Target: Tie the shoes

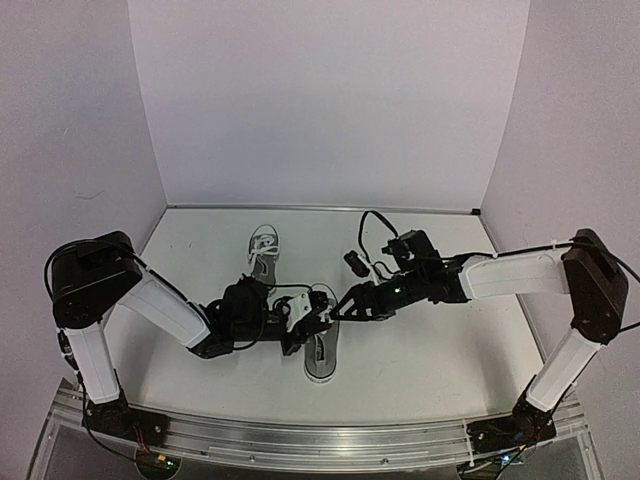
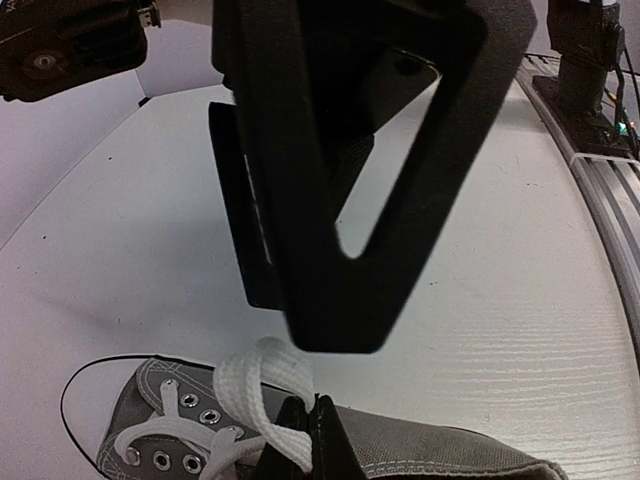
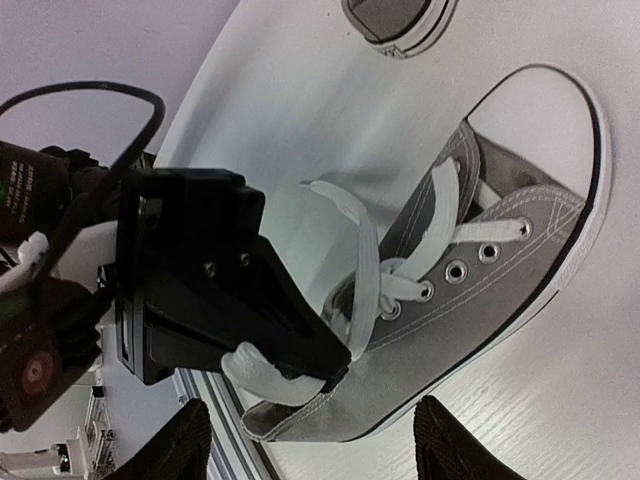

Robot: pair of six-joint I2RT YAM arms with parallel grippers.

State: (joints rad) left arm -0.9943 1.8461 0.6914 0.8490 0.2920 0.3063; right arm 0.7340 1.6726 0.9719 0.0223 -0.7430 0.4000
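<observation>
One grey sneaker [image 1: 322,352] lies mid-table, toe toward the far wall. The other shoe [image 1: 264,248] lies further back and left. My left gripper [image 1: 303,318] is at the near shoe's left side, shut on a loop of its white lace [image 2: 255,385]. In the left wrist view the fingertips [image 2: 305,440] pinch the loop over the grey canvas [image 2: 450,450]. My right gripper [image 1: 345,303] hovers at the shoe's right side, open and empty. In the right wrist view its fingers [image 3: 190,440] straddle the shoe [image 3: 500,270], and a loose lace end [image 3: 345,210] lies across the eyelets.
The second shoe's heel shows at the top of the right wrist view [image 3: 400,20]. The aluminium rail [image 1: 320,440] runs along the table's near edge. White walls close the table on three sides. A cable loops above the right wrist [image 1: 372,225].
</observation>
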